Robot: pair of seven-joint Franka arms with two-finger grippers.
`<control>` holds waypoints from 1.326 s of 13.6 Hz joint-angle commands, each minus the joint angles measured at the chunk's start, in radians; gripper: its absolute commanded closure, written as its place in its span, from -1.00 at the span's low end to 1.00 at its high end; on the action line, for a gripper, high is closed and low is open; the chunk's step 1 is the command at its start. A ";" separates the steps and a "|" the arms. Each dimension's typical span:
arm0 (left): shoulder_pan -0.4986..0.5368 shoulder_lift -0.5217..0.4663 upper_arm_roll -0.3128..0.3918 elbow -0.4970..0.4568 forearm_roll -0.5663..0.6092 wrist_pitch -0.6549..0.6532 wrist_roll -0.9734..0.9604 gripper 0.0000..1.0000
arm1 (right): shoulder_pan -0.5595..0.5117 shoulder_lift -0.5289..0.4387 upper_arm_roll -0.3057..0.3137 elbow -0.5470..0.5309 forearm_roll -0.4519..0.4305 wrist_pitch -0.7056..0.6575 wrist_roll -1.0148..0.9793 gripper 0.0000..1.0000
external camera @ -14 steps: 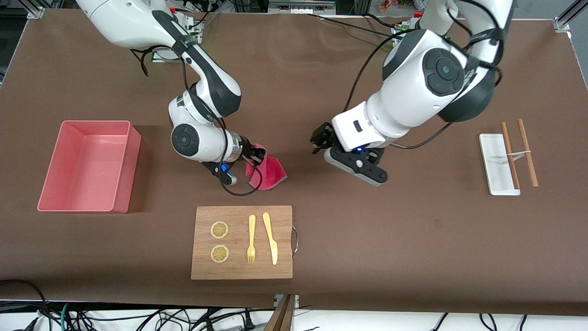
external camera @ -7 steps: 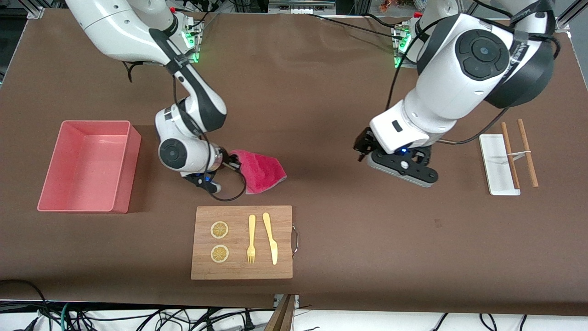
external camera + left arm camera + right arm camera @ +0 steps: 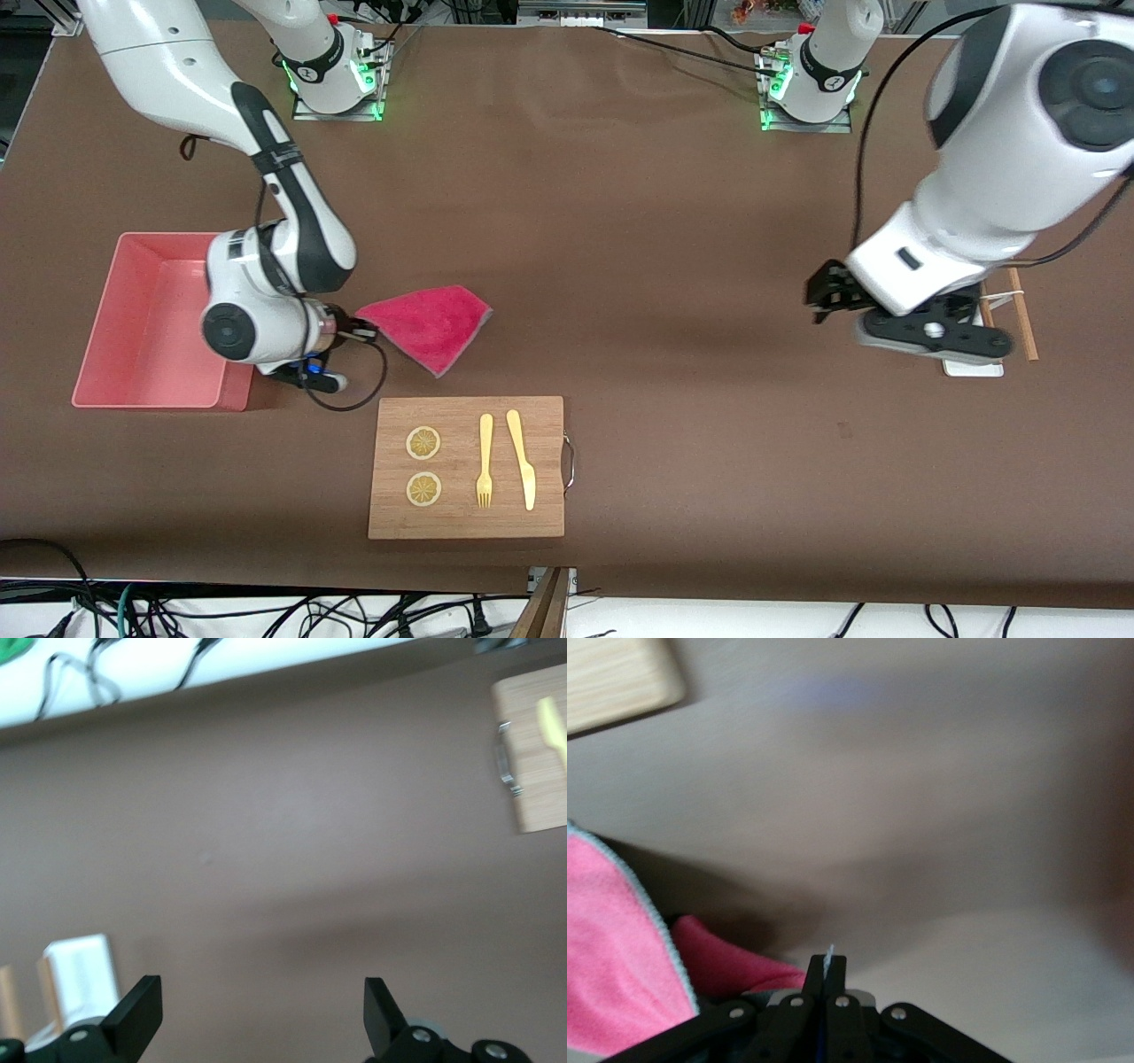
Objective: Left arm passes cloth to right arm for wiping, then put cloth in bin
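The crimson-pink cloth (image 3: 427,322) lies spread on the brown table, farther from the front camera than the cutting board, beside the pink bin (image 3: 146,323). My right gripper (image 3: 365,333) is shut on the cloth's corner nearest the bin, low over the table just beside the bin's wall. In the right wrist view the shut fingertips (image 3: 830,967) pinch a thin pale edge, with the pink cloth (image 3: 616,948) beside them. My left gripper (image 3: 828,297) is open and empty over the table at the left arm's end; the left wrist view shows its gripper (image 3: 257,1010) with jaws wide apart and nothing between them.
A wooden cutting board (image 3: 465,467) with two lemon slices, a fork and a knife lies near the front edge; its corner shows in the left wrist view (image 3: 536,753). A white tray (image 3: 970,367) and wooden sticks (image 3: 1023,319) lie under the left arm.
My right gripper has dragged the cloth across the table toward the bin. My left arm has swung away toward its own end of the table, over the white tray.
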 commanded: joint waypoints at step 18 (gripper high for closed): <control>0.171 -0.440 -0.011 -0.634 -0.094 0.145 0.010 -1.00 | 0.028 0.022 0.198 0.062 -0.075 0.044 0.392 1.00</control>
